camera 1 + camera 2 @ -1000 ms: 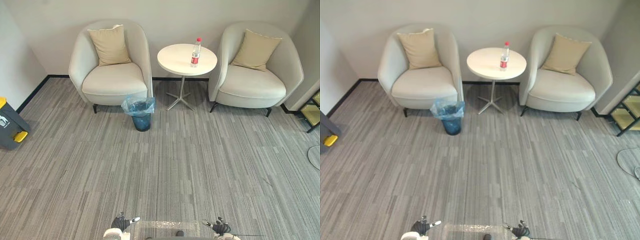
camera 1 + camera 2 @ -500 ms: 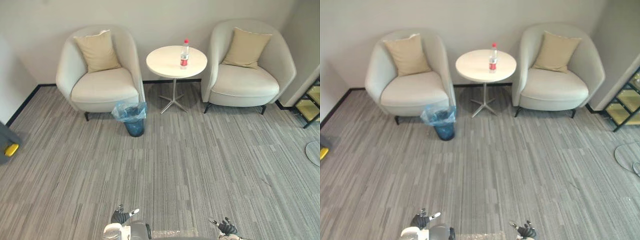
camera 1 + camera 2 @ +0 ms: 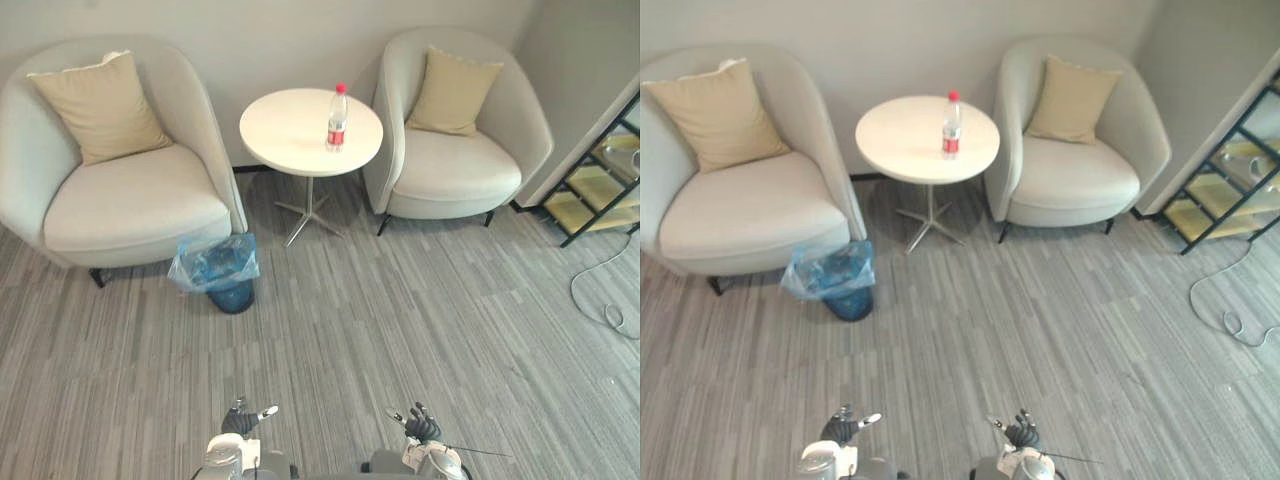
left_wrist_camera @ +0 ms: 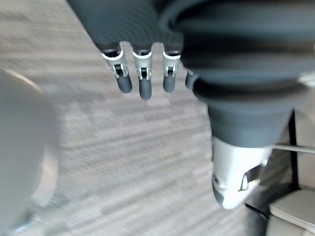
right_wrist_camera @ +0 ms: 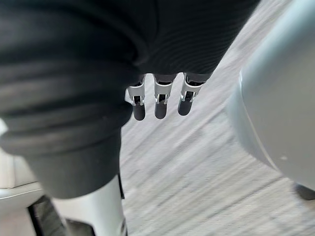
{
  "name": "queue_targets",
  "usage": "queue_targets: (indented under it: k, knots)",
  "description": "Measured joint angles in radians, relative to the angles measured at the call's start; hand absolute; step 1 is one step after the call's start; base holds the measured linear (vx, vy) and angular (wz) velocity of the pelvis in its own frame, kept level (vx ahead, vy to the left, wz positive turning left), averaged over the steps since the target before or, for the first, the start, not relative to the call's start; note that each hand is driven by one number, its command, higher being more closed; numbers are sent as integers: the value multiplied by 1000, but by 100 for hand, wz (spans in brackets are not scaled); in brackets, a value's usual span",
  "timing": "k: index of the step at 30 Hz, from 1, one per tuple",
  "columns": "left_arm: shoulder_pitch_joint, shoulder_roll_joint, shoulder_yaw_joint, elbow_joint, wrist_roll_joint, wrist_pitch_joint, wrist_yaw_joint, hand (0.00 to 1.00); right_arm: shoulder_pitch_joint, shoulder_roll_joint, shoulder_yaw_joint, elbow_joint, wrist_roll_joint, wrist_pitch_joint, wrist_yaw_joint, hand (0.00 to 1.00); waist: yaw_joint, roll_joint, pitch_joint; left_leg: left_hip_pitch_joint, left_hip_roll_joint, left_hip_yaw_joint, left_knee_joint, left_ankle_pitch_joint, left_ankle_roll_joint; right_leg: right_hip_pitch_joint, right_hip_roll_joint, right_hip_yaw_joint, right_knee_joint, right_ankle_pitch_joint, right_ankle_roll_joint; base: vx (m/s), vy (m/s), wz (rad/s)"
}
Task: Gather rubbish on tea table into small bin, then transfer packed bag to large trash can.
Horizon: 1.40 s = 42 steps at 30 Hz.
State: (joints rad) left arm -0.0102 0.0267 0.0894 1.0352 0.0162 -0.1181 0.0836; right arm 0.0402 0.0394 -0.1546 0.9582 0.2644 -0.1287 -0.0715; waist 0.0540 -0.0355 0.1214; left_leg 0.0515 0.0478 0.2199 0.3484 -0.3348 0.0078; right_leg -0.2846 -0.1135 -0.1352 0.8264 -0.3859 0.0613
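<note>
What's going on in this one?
Nothing is being handled yet. The robot stands back on the carpet facing the tea table, where a bottle stands upright. The small bin, lined with a blue bag, sits on the floor by the left armchair. The left hand and right hand hang low, open and empty.

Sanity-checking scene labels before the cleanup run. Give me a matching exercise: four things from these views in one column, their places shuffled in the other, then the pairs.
Things:
1. bottle
2. small bin
3. cushion
4. shelf rack

Places:
A. on the carpet beside the left armchair
B. at the scene's right edge
C. standing on the round table
D. leaning against that armchair's back

Pairs: 1-C, 2-A, 3-D, 4-B
</note>
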Motion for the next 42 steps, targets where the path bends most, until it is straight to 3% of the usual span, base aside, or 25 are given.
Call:
queue_targets:
  k: [2, 5, 6, 7, 8, 9, 10, 11, 13, 14, 16, 18, 19, 20, 21, 23, 24, 26, 28, 30, 34, 37, 38, 40, 42]
  knots:
    - [-7, -14, -1, 0, 0, 0, -1, 0, -11, -4, 0, -2, -8, -1, 5, 0, -3, 4, 2, 49, 7, -9, -39, -10, -18, -65, 2, -54, -88, 22, -17, 520, 11, 20]
    - [-1, -17, 2, 1, 0, 1, -1, 0, -21, -3, 2, 0, -9, -1, 12, 0, -7, -3, -1, 117, 5, -43, -69, -43, -76, -120, 37, -91, -282, 194, -90, 497, -87, 29]
    - [1, -36, 13, 10, 2, 2, 1, 0, -28, -14, 1, 0, -8, -2, 13, 0, -13, 24, -9, 152, 25, -75, -55, -53, -90, -100, 47, -116, -271, 232, -119, 591, -134, 27]
    - [2, -43, 13, 12, 2, 1, 0, 0, -33, -16, 1, 1, -8, -1, 12, 0, -12, 40, -14, 149, 38, -79, -39, -47, -96, -94, 55, -129, -271, 231, -121, 488, -107, 25]
    - [2, -56, 34, 14, 3, 1, -1, 0, -44, -28, 1, 0, -9, -3, 13, 0, -12, 66, -16, 107, 52, -96, 55, -7, -105, -68, 67, -140, -281, 210, -122, 567, -157, 12]
    - [-2, -77, 49, 13, 3, 1, -1, 0, -47, -41, 7, 0, -9, -1, 14, 0, -15, 82, -3, 13, 61, -103, 282, 94, -74, -3, 71, -136, -334, 184, -118, 550, -175, 12]
    - [2, -82, 52, 14, 1, 1, 0, 0, -47, -41, 12, 1, -8, 0, 13, 0, -12, 85, 6, -26, 73, -112, 372, 119, -70, 24, 74, -132, -357, 184, -119, 637, -176, -2]
    - [5, -79, 51, -1, 3, 1, -4, 0, -43, -37, 13, 2, -7, 3, 10, 0, -3, 93, 18, -124, 105, -118, 591, 114, -62, 117, 94, -126, -421, 180, -126, 563, -109, -19]
    - [6, -72, 51, -31, 0, -4, 1, 0, -35, -25, 14, 9, -3, 3, 9, 0, 8, 74, 35, -198, 114, -109, 695, 96, -58, 229, 97, -115, -488, 169, -134, 438, -73, -23]
    - [6, -66, 49, -52, -3, -6, 1, 0, -43, -17, 14, 9, 13, 2, 8, 0, 14, 55, 41, -268, 115, -86, 678, 87, -69, 292, 88, -111, -537, 154, -123, 285, -39, -23]
    - [3, -77, 49, -75, -13, -8, 1, 0, -53, -15, 9, 3, 14, 0, 3, 0, 19, 53, 40, -359, 118, -53, 561, 66, -56, 342, 86, -112, -578, 142, -109, 378, 8, -24]
    - [-11, -80, 46, -83, -17, -12, 0, 0, -52, -13, 10, 3, 14, 1, -1, 0, 27, 49, 43, -400, 94, 20, 278, 91, -41, 401, 67, -122, -626, 122, -74, 446, 120, -9]
    - [-11, -80, 46, -82, -17, -12, 0, 0, -51, -13, 10, 3, 14, 1, -1, 0, 27, 49, 43, -400, 94, 20, 275, 92, -41, 402, 66, -122, -626, 121, -73, 405, 140, -6]
    - [-6, -81, 39, -81, -18, -16, 0, 0, -40, -14, 12, 4, 14, 1, -6, 0, 31, 57, 37, -395, 75, 26, 100, 173, -27, 431, 67, -115, -637, 90, -43, 318, 171, -14]
    - [-4, -83, 38, -82, -19, -21, -1, 0, -39, -14, 17, 8, 13, 1, -8, 0, 37, 61, 34, -396, 73, 14, 83, 239, -10, 439, 71, -100, -632, 71, -34, 445, 247, -22]
    - [-11, -64, 42, -81, -18, -25, 0, 0, -38, 2, 42, 19, 9, 4, -9, 0, 53, 3, 11, -388, 29, 44, 116, 180, 17, 442, 19, -44, -598, 49, -26, 487, 236, -25]
    - [-13, -59, 40, -79, -18, -24, -1, 0, -39, 9, 47, 19, 5, 3, -6, 0, 63, -10, 7, -362, 20, 73, 127, 153, 33, 414, -6, -13, -501, 50, -26, 492, 217, -31]
    - [-17, -48, 18, -58, -18, -22, -5, 0, -36, 10, 49, 17, -20, 3, -3, 0, 56, -19, 9, -301, -10, 83, 119, 104, 42, 331, -48, 22, -258, 77, -2, 544, 248, -20]
    - [-17, -41, -10, -32, -16, -18, -8, 0, -15, 1, 43, 17, -49, 3, 11, 0, 42, -13, 14, -182, -40, 68, 93, 54, 39, 192, -81, 52, 96, 99, 23, 477, 151, 17]
    - [-15, -37, -23, -21, -16, -14, -9, 0, -1, 0, 39, 7, -60, 2, 13, 0, 34, -5, 15, -111, -48, 50, 53, 50, 37, 124, -88, 14, 121, 76, 25, 412, 53, 43]
    - [-8, -44, -31, -11, -16, -3, -9, 0, -7, -1, 6, 7, -68, 2, 13, 0, 13, 0, 16, -17, -29, -20, -1, 35, 9, 23, -63, -11, -92, 56, 10, 391, -62, 58]
    - [-3, -42, -30, -6, -17, -4, -8, 0, -20, 0, 12, 15, -68, 2, 14, 0, 8, -1, 14, 32, -2, -63, -11, 7, -41, -15, -12, 46, -332, 185, -13, 347, -198, 44]
    - [3, -39, -27, -6, -16, -4, -8, 0, -14, 4, 20, 22, -68, 2, 14, 0, 8, -26, 0, 51, -16, -90, -17, -10, -66, -15, -17, 69, -417, 331, -44, 365, -298, 50]
    - [7, -64, -7, 5, -15, -3, -8, 0, -14, -12, 23, 33, -68, 2, 15, 0, 7, 14, -25, 68, 30, -133, -12, -21, -86, -14, 3, 35, -359, 298, -42, 401, -325, 52]
    - [9, -83, 4, 11, -4, -2, -13, 0, -23, -42, 21, 43, -68, 2, 15, 0, 1, 78, -30, 3, 94, -181, 146, -14, -94, 47, 50, -24, -406, 254, -68, 337, -302, 52]
